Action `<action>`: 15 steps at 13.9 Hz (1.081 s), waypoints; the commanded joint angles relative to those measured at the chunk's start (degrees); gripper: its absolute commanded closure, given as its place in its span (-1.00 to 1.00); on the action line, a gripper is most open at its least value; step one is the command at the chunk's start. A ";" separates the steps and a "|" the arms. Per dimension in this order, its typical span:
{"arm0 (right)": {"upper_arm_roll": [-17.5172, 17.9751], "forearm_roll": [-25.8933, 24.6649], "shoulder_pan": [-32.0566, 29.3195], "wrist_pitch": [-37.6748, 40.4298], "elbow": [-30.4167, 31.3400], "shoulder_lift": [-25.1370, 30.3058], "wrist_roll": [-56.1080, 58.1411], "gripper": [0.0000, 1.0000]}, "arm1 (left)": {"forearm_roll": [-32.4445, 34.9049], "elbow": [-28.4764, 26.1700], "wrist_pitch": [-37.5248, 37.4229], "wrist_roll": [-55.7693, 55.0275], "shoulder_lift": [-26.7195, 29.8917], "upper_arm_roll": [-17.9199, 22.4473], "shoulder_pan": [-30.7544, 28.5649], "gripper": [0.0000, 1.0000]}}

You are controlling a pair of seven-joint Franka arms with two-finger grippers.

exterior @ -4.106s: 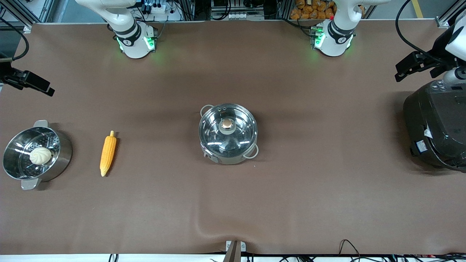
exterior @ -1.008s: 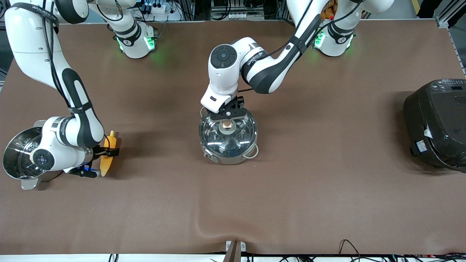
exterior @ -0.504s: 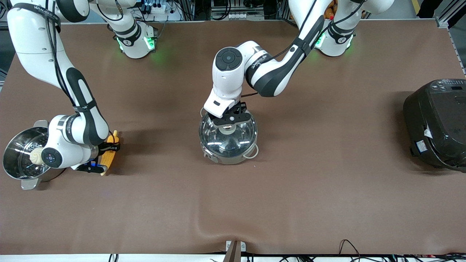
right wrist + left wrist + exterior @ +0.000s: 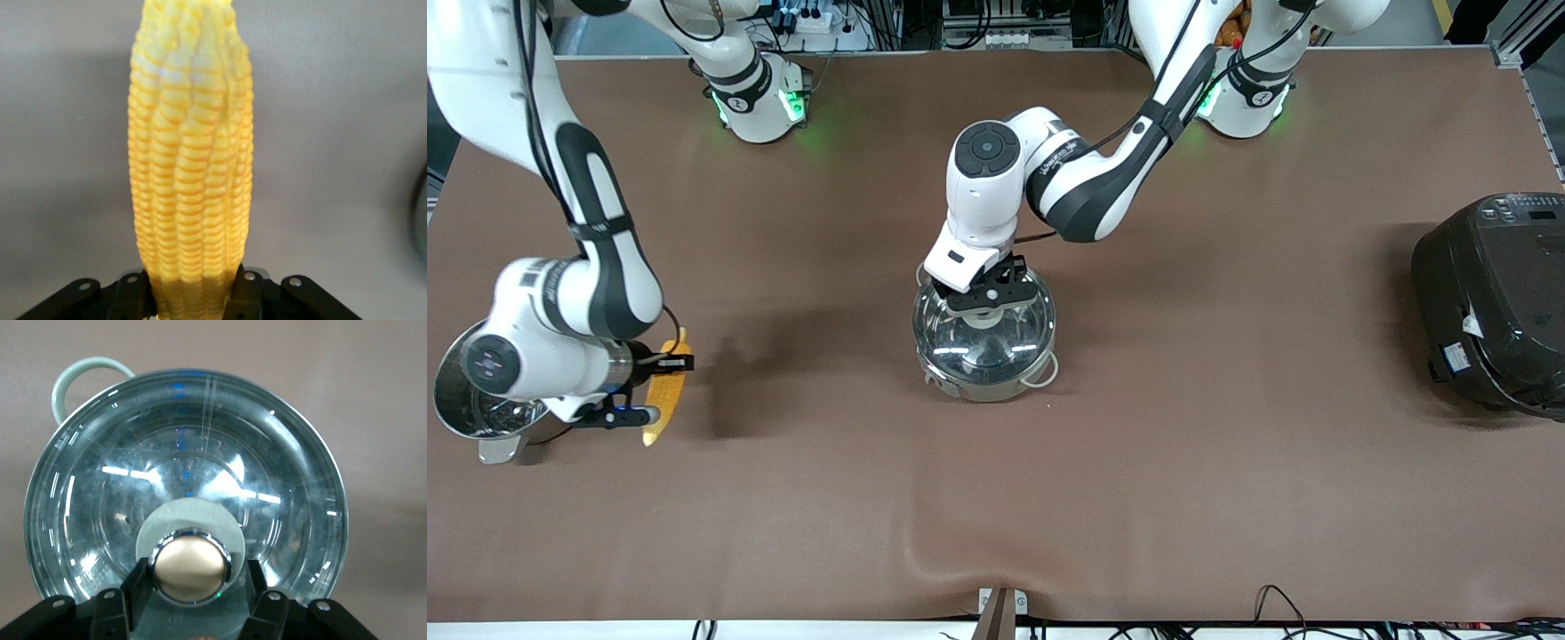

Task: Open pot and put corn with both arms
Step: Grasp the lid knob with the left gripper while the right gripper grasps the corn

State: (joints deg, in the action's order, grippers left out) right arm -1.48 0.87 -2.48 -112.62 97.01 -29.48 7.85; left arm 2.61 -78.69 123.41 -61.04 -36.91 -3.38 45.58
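Pot [image 4: 984, 342] mid-bench, lid [image 4: 187, 500] on; left hand [image 4: 983, 307] part open around knob [image 4: 190, 568]. Right hand [image 4: 645, 389] grips corn [image 4: 192, 167], lifted, well apart from pot toward right arm's end. Watch: glass lid slipping; arms colliding over pot

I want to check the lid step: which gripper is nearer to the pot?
Left. The left gripper is at the lid knob on the pot; the right gripper holds the corn toward the right arm's end.
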 commanded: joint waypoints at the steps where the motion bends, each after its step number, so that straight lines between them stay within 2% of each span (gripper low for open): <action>1: -0.02 -0.69 2.12 7.21 -4.97 2.15 1.55 1.00 | 1.43 1.35 0.78 0.40 -1.23 1.18 0.48 -0.28; 3: -0.02 -0.61 3.61 7.94 -7.27 1.80 1.82 1.00 | 1.43 1.35 0.78 0.49 -1.06 1.18 0.39 -0.27; 5: -0.02 -0.52 5.55 8.03 -8.15 2.23 1.81 1.00 | 1.43 1.35 0.78 0.49 -1.14 1.10 0.48 -0.14; 7: 0.16 -0.43 5.91 8.20 -8.51 3.28 4.26 1.00 | 1.43 1.35 0.78 0.49 -1.23 1.10 0.57 -0.12; 9: 0.25 0.18 6.26 9.86 -8.51 4.17 6.90 1.00 | 1.43 1.35 0.78 0.49 -1.14 1.10 0.48 0.34; 10: 0.77 0.27 6.43 10.22 -8.51 4.26 7.70 1.00 | 1.43 1.26 0.78 0.49 -1.06 1.10 0.48 0.75; 11: 1.91 0.27 6.26 10.22 -8.51 4.26 7.88 1.00 | 1.43 1.35 0.78 0.40 -0.88 1.10 0.39 1.00; 15: 5.34 0.36 6.17 10.31 -8.51 5.57 9.55 1.00 | 0.73 1.26 -0.36 0.05 2.09 1.10 0.04 1.00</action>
State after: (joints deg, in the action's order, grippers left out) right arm 2.75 0.98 3.90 -103.23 88.02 -26.02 16.15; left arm 2.66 -78.27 123.92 -60.77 -37.30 -2.61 45.61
